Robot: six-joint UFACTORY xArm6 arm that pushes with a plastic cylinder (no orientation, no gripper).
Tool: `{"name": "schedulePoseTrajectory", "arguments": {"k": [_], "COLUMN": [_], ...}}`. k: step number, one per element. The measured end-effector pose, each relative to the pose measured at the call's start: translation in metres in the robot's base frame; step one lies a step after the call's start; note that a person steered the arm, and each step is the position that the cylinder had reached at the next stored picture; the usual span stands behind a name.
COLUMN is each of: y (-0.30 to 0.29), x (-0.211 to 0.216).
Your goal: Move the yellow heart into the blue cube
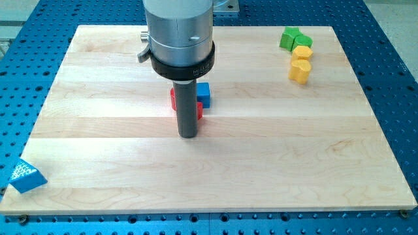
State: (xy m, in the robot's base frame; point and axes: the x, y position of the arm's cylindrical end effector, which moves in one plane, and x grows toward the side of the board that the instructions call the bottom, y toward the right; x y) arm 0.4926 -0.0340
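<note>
Camera view: The wooden board [215, 163] carries all the blocks. The arm's rod stands near the board's centre, its tip [188, 136] resting on bare wood. The tool is a plain rod with nothing to spread or press together, and it holds nothing.

The blue cube [204, 94] sits just behind the rod, to the view's right of it. Red blocks [174, 98] flank the rod on both sides, touching or nearly touching the cube; the rod hides their shape.

Well toward the view's top right of the rod lie four blocks: two green blocks [289, 38], a yellow block [302, 52] and below it a second yellow block [300, 70], probably the yellow heart, though its outline is unclear. A blue triangular block [25, 176] lies on the board near its bottom-left corner.

Risks, as judged: the tip is well apart from the heart. A push begun carelessly could drag its yellow neighbour along, and the long run may let the heart slip off line or strike the red blocks.
</note>
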Motion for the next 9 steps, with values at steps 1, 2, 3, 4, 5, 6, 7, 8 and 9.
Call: {"name": "schedulePoseTrajectory", "arguments": {"k": [1,2,3,4,5,6,7,8,9], "y": [0.037,0.099,0.167,0.213,0.264,0.255,0.194,0.22,0.279], "x": [0.023,0.04,-0.021,-0.072,-0.134,-0.17,-0.157,-0.136,-0.152]}}
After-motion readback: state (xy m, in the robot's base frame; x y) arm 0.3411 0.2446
